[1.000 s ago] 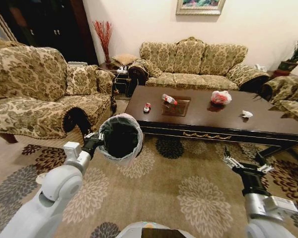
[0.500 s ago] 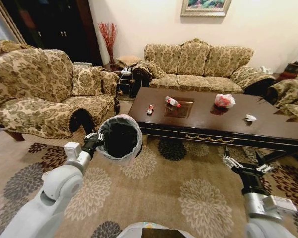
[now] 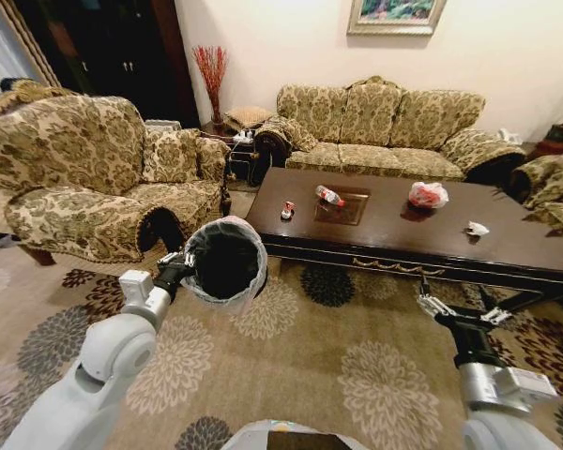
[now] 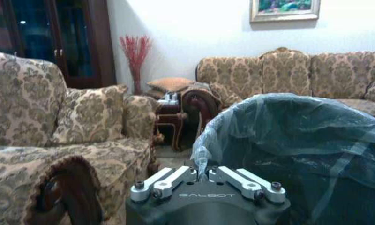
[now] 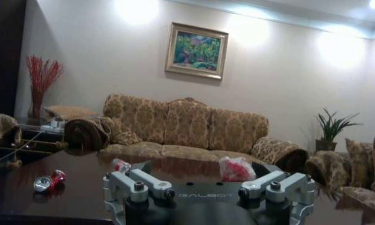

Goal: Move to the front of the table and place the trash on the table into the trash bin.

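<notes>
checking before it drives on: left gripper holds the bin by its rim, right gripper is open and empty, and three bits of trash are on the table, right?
Not quite. The head view shows four on the table: crushed can, bottle, red-and-white bag, paper scrap. The rest holds: the left gripper holds the bin by its rim; the right gripper is open and empty.

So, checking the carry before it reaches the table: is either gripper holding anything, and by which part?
The left gripper holds the trash bin by its lined rim. The right gripper is open and empty.
</notes>
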Robot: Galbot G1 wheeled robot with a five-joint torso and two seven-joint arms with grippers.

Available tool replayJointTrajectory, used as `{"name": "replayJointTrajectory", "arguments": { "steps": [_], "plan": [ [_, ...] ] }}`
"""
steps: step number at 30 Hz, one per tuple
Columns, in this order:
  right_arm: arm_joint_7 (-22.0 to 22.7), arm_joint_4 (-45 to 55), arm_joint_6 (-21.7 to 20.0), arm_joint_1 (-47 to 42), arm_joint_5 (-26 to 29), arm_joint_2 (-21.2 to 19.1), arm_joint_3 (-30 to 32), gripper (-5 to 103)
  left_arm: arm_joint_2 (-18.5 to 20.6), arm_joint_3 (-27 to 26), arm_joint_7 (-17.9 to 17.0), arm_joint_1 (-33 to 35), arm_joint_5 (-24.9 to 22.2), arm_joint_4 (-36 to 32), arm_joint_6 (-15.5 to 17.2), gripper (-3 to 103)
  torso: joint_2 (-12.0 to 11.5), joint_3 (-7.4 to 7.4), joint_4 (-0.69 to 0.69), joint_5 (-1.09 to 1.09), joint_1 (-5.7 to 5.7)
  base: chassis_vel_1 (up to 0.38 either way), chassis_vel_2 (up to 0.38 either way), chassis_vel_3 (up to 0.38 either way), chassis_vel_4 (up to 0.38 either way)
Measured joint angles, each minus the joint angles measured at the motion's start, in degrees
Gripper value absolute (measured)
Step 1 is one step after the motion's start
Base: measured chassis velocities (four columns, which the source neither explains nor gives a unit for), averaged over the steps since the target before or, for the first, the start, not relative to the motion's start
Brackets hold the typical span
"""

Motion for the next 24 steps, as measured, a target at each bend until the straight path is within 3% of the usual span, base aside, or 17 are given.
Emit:
{"name": "replayJointTrajectory", "arguments": {
  "steps": [24],
  "plan": [
    [0.57,1.86,-1.23,-0.37,0.84,-0.30,0.52,100,-0.68,-0.78,2.15,0.68,1.40,-0.78,-1.34,4,5.93,3.42,0.00,0.00,2.50,0.000,0.000,0.000,0.000]
  ]
}}
